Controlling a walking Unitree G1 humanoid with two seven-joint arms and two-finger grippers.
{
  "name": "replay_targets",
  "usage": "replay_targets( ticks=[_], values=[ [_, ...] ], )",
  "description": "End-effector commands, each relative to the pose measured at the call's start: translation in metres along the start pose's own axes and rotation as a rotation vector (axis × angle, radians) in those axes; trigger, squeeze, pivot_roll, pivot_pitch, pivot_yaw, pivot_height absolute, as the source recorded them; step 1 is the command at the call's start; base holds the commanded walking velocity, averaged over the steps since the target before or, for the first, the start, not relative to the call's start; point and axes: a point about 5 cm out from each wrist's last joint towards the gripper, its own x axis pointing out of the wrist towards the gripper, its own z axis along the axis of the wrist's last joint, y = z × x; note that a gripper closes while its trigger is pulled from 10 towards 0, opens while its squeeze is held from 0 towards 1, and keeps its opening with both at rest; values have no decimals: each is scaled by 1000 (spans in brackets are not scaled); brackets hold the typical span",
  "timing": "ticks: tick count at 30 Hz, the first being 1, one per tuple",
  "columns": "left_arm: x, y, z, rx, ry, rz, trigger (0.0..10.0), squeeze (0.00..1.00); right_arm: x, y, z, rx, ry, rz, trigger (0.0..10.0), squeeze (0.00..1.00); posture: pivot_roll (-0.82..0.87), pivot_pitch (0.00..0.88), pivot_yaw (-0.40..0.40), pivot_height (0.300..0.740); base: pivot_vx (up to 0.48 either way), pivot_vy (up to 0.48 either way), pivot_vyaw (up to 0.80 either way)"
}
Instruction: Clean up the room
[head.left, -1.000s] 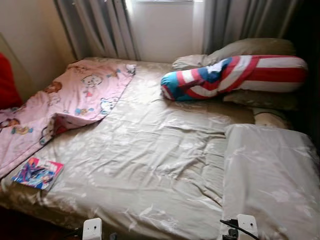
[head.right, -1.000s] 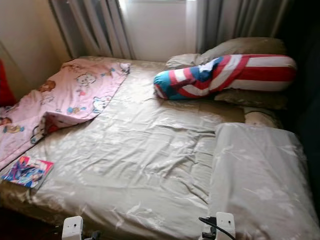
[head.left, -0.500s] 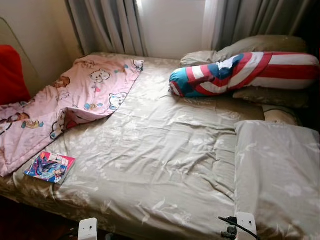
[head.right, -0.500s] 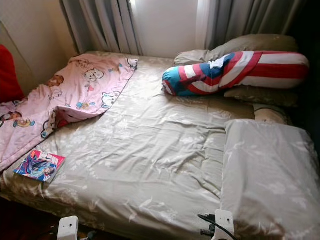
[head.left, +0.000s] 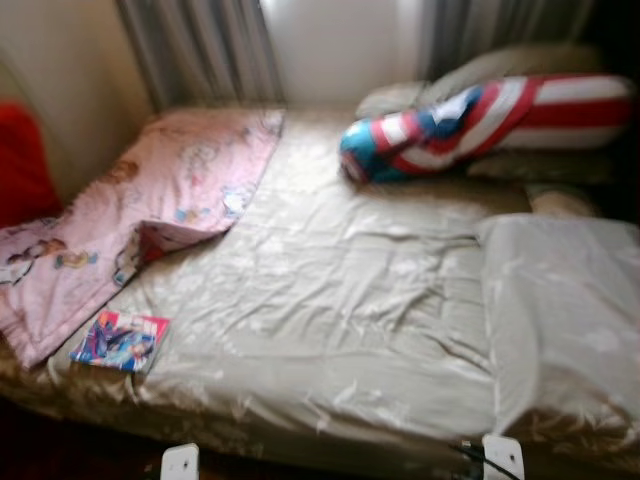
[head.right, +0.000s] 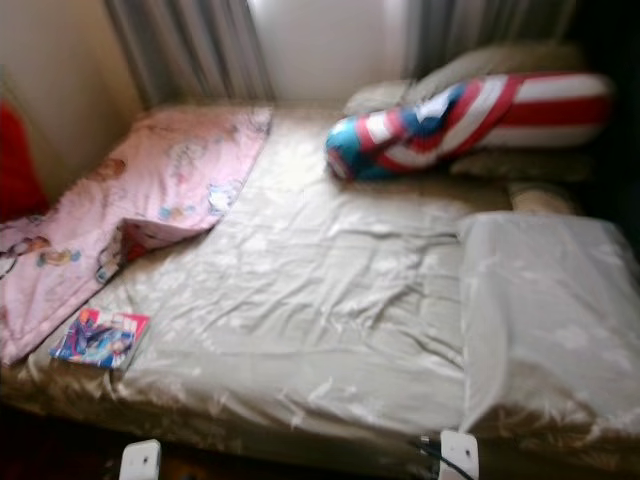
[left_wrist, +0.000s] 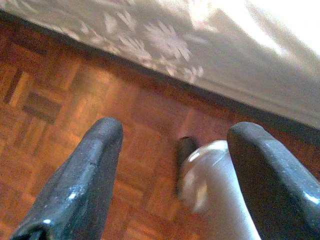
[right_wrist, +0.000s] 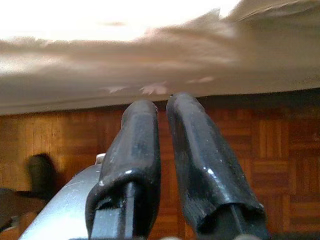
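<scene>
Bed (head.left: 330, 300): pink blanket (head.left: 150, 200), magazine (head.left: 120, 341), striped bolster (head.left: 480, 125), grey pillow (head.left: 565, 310).

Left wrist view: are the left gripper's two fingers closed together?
No: the left gripper has its two black fingers spread wide apart, with the wooden parquet floor showing between them.

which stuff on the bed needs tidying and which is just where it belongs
To tidy: pink blanket, crumpled on the bed's left side; magazine, near the bed's front left edge.

Just lying about: striped bolster, grey pillow, curtains.
</scene>
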Motion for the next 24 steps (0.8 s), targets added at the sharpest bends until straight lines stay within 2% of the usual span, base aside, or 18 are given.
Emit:
replay_targets(
  ticks=[1,24],
  values=[
    [-2,9,-4,21,16,17,10000,0,1,11,1,7,1,25,10000,0,-107,113,56,740,0,439,0],
    [-2,9,-2,29,11,13,10000,0,1,13,2,20,2,29,10000,0,-65,76,61,740,0,438,0]
  ],
)
